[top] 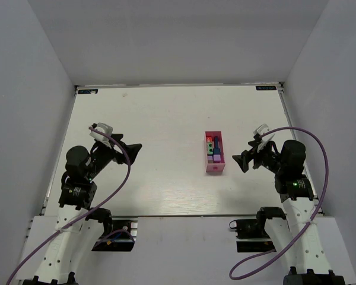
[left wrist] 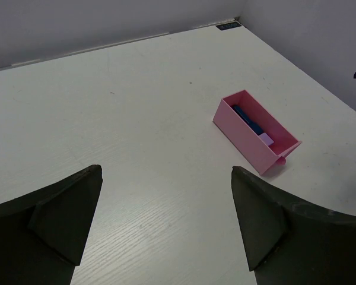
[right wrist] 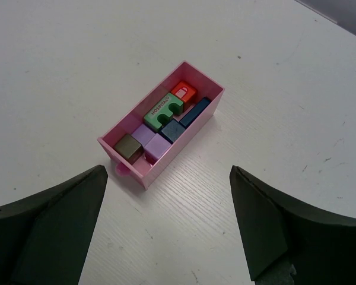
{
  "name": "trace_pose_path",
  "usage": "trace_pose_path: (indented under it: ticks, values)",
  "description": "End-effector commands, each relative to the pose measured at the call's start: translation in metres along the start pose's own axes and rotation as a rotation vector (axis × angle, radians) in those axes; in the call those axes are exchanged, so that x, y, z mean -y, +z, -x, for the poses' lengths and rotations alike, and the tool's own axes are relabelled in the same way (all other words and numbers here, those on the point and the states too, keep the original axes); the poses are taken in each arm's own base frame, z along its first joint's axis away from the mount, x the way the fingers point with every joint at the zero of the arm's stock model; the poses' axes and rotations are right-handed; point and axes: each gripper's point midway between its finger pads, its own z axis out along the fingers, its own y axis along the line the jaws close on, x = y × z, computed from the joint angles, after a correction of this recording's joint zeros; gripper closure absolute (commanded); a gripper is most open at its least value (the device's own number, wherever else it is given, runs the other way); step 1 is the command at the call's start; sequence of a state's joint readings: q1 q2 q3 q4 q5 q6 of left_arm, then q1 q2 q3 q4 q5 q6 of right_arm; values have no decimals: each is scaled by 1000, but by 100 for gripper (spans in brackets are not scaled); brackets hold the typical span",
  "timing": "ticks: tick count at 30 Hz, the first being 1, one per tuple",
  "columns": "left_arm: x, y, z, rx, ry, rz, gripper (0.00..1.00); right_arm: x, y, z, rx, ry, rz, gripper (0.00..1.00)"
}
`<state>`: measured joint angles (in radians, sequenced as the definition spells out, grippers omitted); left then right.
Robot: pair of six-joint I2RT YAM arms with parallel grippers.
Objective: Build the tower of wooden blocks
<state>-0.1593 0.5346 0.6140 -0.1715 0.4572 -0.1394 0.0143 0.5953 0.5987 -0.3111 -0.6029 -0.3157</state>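
Wood blocks (right wrist: 164,110) lie unstacked inside the pink tray (right wrist: 187,139), which sits right of centre on the white surface (top: 154,119). They are red, green, blue, lilac, purple and one dark. The right fingers (right wrist: 53,225) are spread wide and empty, near the tray. The left fingers (left wrist: 47,219) are likewise spread and empty, well apart from it.

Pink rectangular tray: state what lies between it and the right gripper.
Only bare white table. The top view shows the open right gripper apart from the pink tray of painted wooden blocks.
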Motion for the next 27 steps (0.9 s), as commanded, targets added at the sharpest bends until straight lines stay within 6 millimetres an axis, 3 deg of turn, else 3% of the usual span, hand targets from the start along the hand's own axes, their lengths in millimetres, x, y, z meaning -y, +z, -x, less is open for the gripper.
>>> trace_pose_path:
  ticks: [1, 15, 19, 20, 23, 24, 25, 26, 27]
  values:
    - [2, 0, 1, 9, 1, -15, 0, 2, -4, 26, 67, -28, -4, 10]
    - [2, 0, 1, 9, 1, -15, 0, -4, -4, 24, 64, -50, 28, 10]
    - [2, 2, -1, 1, -13, -14, 0, -12, -5, 11, 37, -154, 91, 10]
    - [2, 2, 1, 9, -9, -15, 3, -13, -4, 9, 30, -140, 89, 10]
    - [4, 7, -1, -1, -35, -34, 27, 0, -3, 18, 23, -91, 26, 37]
    - [3, 9, -3, -12, -40, -32, 51, 5, -2, 20, 12, -72, 13, 40]
    - [-2, 14, -11, -39, -54, -19, 65, 16, 0, 20, -9, -56, -34, 42]
    - [-6, 16, -14, -64, -83, 2, 72, 19, 0, 21, -18, -48, -46, 42]
    - [-7, 19, -18, -88, -94, 11, 72, 21, 1, 25, -20, -43, -47, 42]
